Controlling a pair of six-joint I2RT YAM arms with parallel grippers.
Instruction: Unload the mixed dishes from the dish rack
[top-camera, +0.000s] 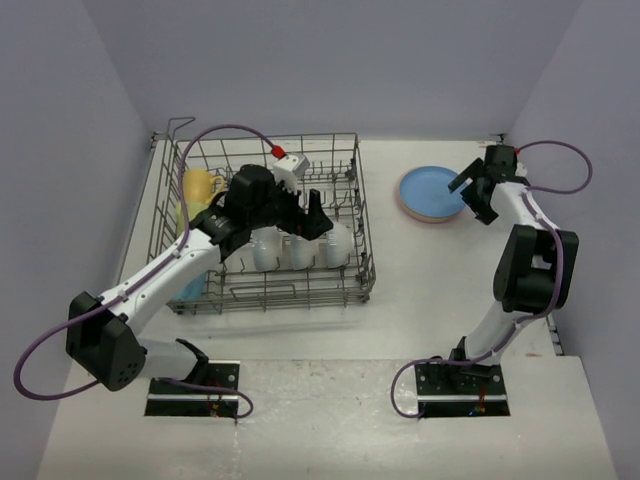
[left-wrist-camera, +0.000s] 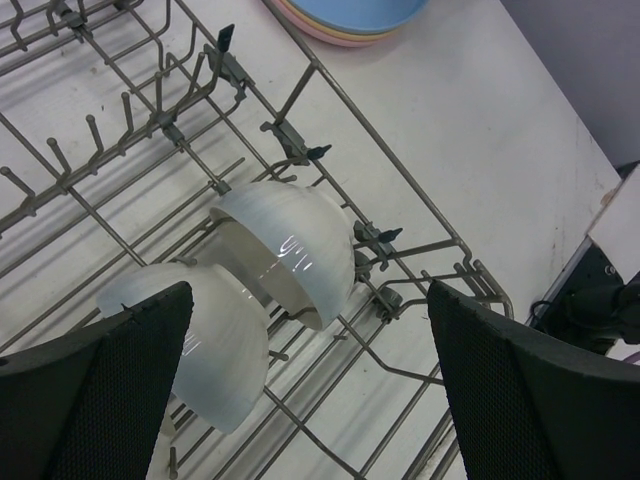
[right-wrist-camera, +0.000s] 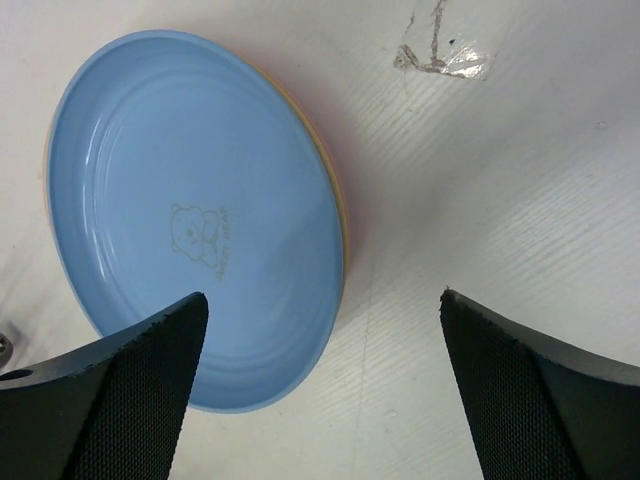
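Hovering with the left hand (left-wrist-camera: 308, 292) spread apart, gripping nothing, above white bowls (left-wrist-camera: 290, 240) tipped on edge at the near right of the dish rack (top-camera: 265, 290). Poised with the right hand (right-wrist-camera: 322, 295) parted too, empty, over a blue plate (right-wrist-camera: 190, 210) topping a stack on the tabletop (top-camera: 420, 290), right of the rack.

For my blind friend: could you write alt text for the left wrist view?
Two white bowls lie on their sides in a grey wire dish rack, framed by the open black fingers of the left tool. Beyond the rack, blue-topped stacked plates sit on the table.
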